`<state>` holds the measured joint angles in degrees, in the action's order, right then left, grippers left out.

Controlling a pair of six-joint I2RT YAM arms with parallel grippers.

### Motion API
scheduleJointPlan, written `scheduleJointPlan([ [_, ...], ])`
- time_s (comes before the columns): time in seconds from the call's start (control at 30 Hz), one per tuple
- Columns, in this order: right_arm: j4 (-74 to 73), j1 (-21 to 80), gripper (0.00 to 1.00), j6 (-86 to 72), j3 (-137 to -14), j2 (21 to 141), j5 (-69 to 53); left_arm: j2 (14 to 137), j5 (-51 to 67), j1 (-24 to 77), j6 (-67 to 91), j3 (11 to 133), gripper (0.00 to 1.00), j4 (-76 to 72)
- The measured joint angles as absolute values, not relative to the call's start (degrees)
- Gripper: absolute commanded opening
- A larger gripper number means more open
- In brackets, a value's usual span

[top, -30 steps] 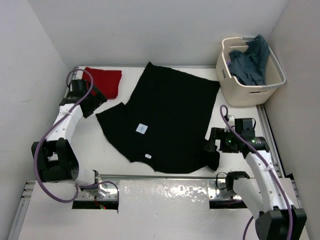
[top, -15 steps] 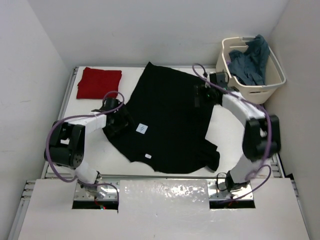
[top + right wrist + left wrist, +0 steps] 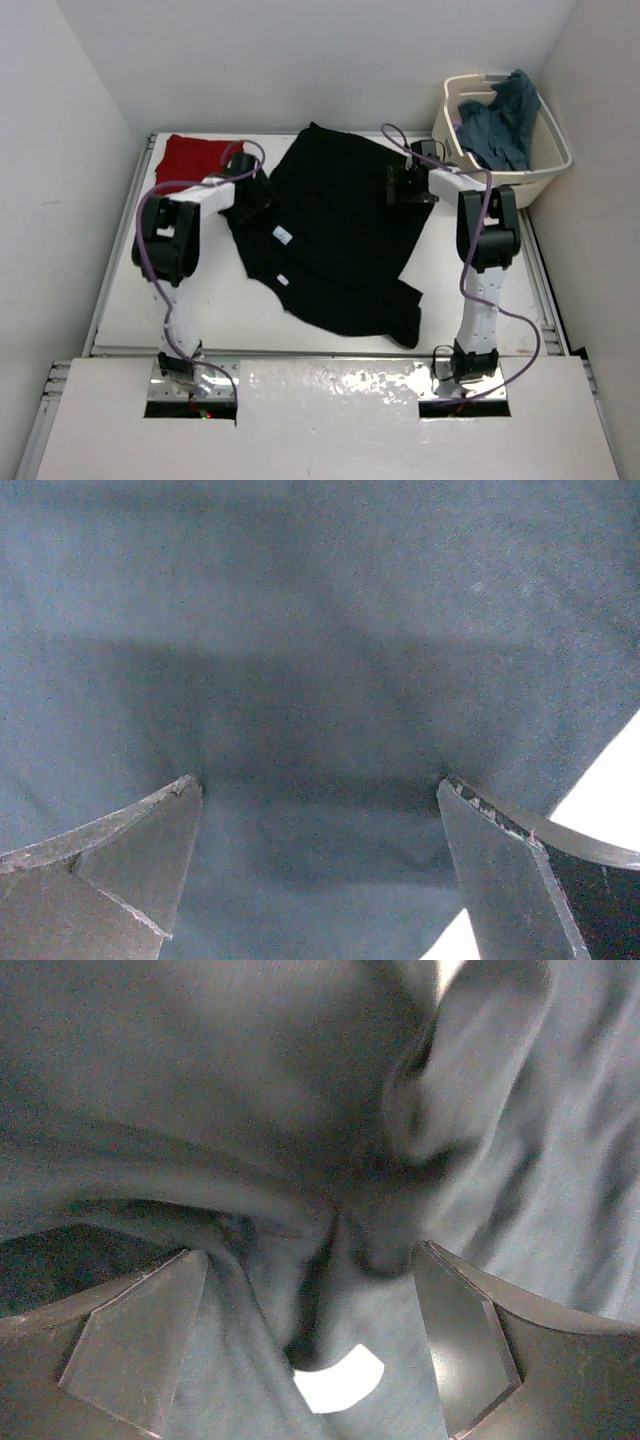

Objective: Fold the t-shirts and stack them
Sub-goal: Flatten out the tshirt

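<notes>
red t-shirt [image 3: 200,160] is lying folded far left; black t-shirt [image 3: 340,240] is sprawling unfolded mid-table, left gripper [image 3: 248,192] and right gripper [image 3: 402,185] gaping over it, gripping nothing; blue-grey t-shirt [image 3: 505,125] is waiting in the tub [image 3: 495,190].

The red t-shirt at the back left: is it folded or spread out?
Folded: the red t-shirt lies as a small compact rectangle, no sleeves showing.

Red t-shirt [image 3: 196,157]: near edge hidden behind the left arm [image 3: 185,205]. Blue-grey t-shirt [image 3: 503,122]: lower part concealed inside the tub [image 3: 500,188]. Black t-shirt [image 3: 340,225]: print on its white label [image 3: 282,236] too small to read; its folds are blurred in the left wrist view.
</notes>
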<state>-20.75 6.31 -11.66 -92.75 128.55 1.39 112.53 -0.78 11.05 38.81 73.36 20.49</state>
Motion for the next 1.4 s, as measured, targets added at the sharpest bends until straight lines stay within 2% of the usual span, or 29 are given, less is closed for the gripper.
scheduleJointPlan([
  [0.1, -15.29, 6.26, 0.99, -14.04, -79.96, 121.1, 1.23, 119.59, -2.22, 10.92, 36.91, 84.25, 0.83, 22.68],
  [0.23, -5.93, 8.19, 0.99, -19.55, -56.49, 105.27, 1.85, 127.81, -3.46, 10.7, 33.39, 97.06, 0.84, 24.69],
  [0.33, -4.27, 12.12, 0.99, -24.38, -43.68, 94.74, 3.53, 137.56, -3.49, 10.63, 30.5, 113.43, 0.86, 28.77],
  [0.43, -4.27, 17.52, 0.99, -29.5, -34.72, 85.84, 5.93, 145.01, -2.44, 10.61, 28.29, 125.01, 0.89, 27.66],
  [0.6, -8.21, 23.79, 0.99, -35.64, -26.61, 74.5, 7.18, 150.15, 1.63, 10.61, 26.68, 132.27, 0.93, 23.9],
  [0.77, -14.22, 23.81, 0.99, -35.24, -27.59, 70.26, 7.55, 150.34, 4.21, 10.37, 26.35, 132.31, 0.96, 21.67],
  [0.9, -17.04, 23.75, 0.99, -32.25, -33.32, 69.97, 10.92, 147.44, 4.1, 10.09, 25.82, 128.86, 0.97, 21.58],
  [1.07, -15.46, 20.73, 0.99, -29.12, -42.09, 73.08, 13.34, 133.16, 3.27, 9.93, 24.8, 114.32, 0.98, 23.09],
  [1.23, -12.64, 15.38, 0.99, -26.96, -50.68, 84.86, 12.36, 115.07, 3.22, 10.24, 24.47, 93.34, 0.98, 19.4],
  [1.4, -9.5, 11.77, 0.99, -26.96, -52.77, 95.94, 10.87, 111.81, 3.95, 10.48, 24.01, 80.09, 0.98, 17.21],
])
